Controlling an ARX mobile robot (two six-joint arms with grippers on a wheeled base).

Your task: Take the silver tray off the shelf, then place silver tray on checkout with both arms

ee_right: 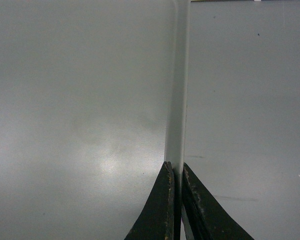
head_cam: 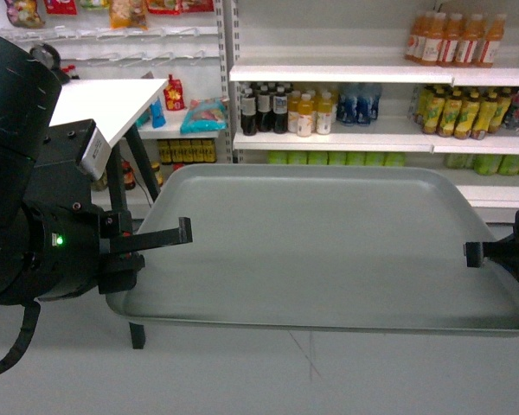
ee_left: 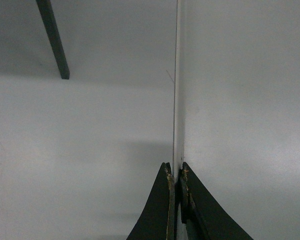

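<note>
Grey-green and matte, the silver tray (head_cam: 329, 246) hung level in the air between the two tools, its long axis running left to right across the head view and its broad face turned up. Its far long edge faced the shelf (head_cam: 346, 73); its near long edge faced the robot. It touched neither the shelf nor any worktop, with pale floor (head_cam: 242, 372) showing below it.

At the tray's left short end, the left tool (head_cam: 183, 232) was clenched on the rim. In the left wrist view its two dark fingers (ee_left: 162, 210) met on the thin pale edge of the tray (ee_left: 178, 100), which ran straight away from the tool. At the opposite short end, the right tool (head_cam: 474, 254) gripped the rim in the same way, fingers (ee_right: 162, 210) pressed against both sides of the tray's edge (ee_right: 177, 100).

A green light (head_cam: 59, 240) glowed on the left arm's housing. Behind the left tool stood a white tilted table (head_cam: 104, 104) on dark legs. Beyond the tray, the shelf boards carried rows of bottled drinks (head_cam: 307, 111).
</note>
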